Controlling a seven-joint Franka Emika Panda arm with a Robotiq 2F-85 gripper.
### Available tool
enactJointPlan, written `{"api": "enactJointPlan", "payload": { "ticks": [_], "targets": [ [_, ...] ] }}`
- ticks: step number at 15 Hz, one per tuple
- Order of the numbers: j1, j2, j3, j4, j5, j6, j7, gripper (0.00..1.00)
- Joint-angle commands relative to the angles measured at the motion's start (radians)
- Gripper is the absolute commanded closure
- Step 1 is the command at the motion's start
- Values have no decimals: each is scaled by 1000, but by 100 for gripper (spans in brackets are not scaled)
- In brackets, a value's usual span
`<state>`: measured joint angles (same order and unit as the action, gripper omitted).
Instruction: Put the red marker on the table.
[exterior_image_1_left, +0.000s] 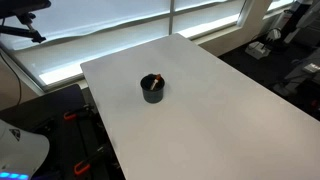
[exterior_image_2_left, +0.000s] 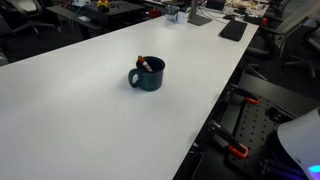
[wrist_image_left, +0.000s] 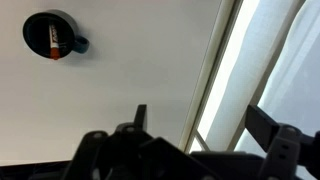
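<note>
White table (exterior_image_1_left: 230, 110), dark cup (exterior_image_2_left: 148, 74) holding red marker (wrist_image_left: 53, 44)

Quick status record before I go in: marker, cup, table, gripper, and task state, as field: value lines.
marker: red marker stands inside the mug, tip poking above the rim
mug: dark mug, upright, around mid-table
table: white table, bare around the mug
gripper: gripper open, empty, apart from the mug; seen only in the wrist view
task state: marker not yet on the table
</note>
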<state>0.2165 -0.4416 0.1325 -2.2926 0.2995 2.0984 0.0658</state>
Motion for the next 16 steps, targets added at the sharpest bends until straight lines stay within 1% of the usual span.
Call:
{"api": "enactJointPlan", "payload": {
  "ticks": [1,9,12,16],
  "targets": [
    [-8,0,7,2,3,-3,-2,0],
    [-11,0,5,4,-4,6,-10,0],
    [-22,35,-10,35,-11,56,-52,0],
    [-46,117,-23,69,-51,176,-102,0]
  ]
}}
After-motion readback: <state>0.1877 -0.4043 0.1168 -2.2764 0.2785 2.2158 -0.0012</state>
